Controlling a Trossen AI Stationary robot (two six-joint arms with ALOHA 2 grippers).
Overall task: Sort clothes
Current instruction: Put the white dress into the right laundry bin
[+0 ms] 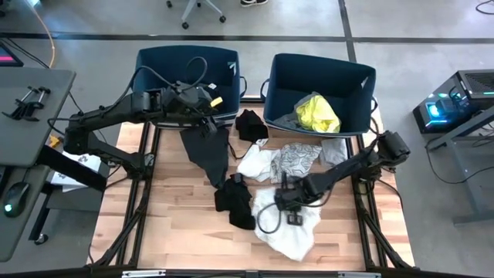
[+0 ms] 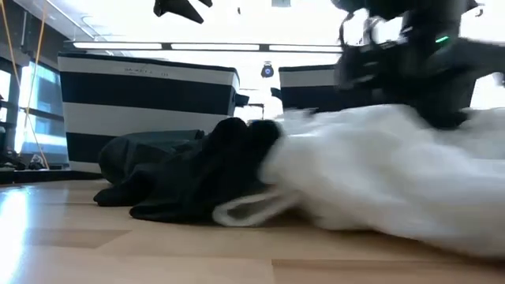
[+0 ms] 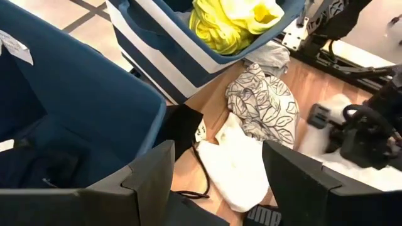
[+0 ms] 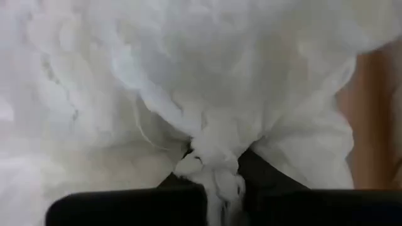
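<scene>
My right gripper (image 1: 289,207) points down onto a white garment (image 1: 287,230) that lies near the table's middle, and it is shut on the cloth. My left gripper (image 3: 218,150) hangs open, with nothing between its fingers, by the front edge of the left navy bin (image 1: 189,73). Below it a dark grey garment (image 1: 210,154) stretches across the table. A black garment (image 1: 235,202) lies beside the white one. Another white piece (image 1: 258,164), a patterned light grey one (image 1: 299,158) and a small black one (image 1: 251,123) lie before the bins. A neon yellow garment (image 1: 318,113) rests in the right bin (image 1: 324,77). My right gripper pinches a gathered fold of the white garment (image 4: 212,164) between its two fingers, coming from above and pointing down. The bunched cloth stands up between the fingers, and the rest of the garment (image 2: 379,177) spreads on the table.
The two navy bins stand side by side at the table's far edge. Bare wood (image 1: 177,224) lies at the near left. Dark frame rails (image 1: 147,193) run along the table's sides. A desk with a mouse (image 1: 15,197) stands to the left.
</scene>
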